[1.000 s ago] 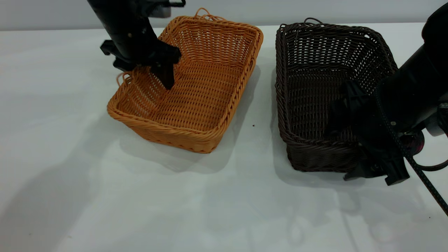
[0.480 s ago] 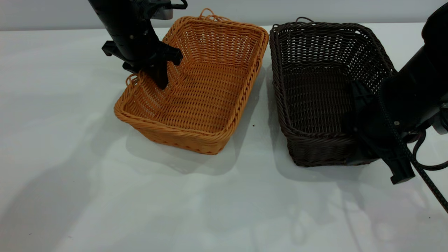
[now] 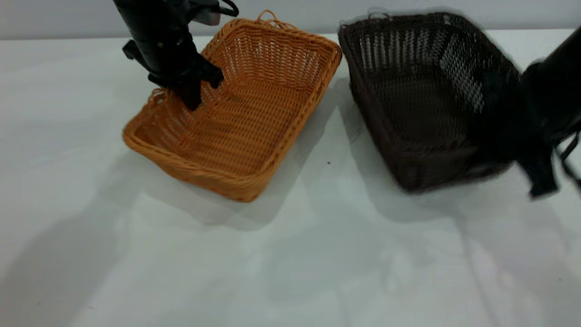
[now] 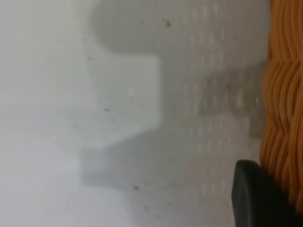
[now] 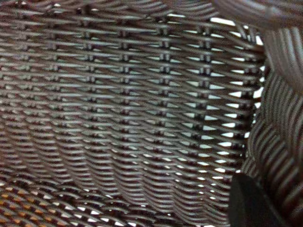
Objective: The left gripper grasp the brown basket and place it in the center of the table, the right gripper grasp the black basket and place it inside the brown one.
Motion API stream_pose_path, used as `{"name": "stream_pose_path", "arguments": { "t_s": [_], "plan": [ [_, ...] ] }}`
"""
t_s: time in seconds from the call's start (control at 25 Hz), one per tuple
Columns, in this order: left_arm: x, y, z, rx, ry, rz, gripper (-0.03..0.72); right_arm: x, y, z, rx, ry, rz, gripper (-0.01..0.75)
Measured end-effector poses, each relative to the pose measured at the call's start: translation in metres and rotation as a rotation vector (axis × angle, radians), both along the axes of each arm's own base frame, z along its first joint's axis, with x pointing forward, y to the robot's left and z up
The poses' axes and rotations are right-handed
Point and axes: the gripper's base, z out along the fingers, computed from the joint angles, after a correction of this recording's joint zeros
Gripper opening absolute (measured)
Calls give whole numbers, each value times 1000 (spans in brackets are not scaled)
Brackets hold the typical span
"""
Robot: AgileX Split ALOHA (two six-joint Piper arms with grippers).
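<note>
Pale table [image 3: 281, 272]: both baskets gripped.
Left gripper [image 3: 193, 93] clamps brown basket [image 3: 236, 122]'s wall; right gripper [image 3: 531, 150] clamps black basket [image 3: 417, 91], lifted beside it, tilted.

Orange-tan woven wicker brown basket [image 3: 245, 122], dark woven wicker black basket [image 3: 422, 91], smooth matt pale table [image 3: 290, 263]

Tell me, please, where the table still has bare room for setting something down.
The table is bare all along the near side, in front of both baskets, and left of the brown basket. It is crowded at the back: the left gripper grips the brown basket's wall, and the black basket, tilted in the right gripper, leaves a narrow gap.
</note>
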Motion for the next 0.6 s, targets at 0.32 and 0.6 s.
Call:
{"name": "stream_pose_path", "arguments": {
  "t_s": [0.32, 0.6],
  "plan": [
    [4, -3, 3, 60, -67, -265, 85, 58, -41, 62, 110, -276, 317, 86],
    [-1, -45, 6, 149, -201, -717, 85, 79, -53, 109, 164, -330, 720, 85]
  ]
}}
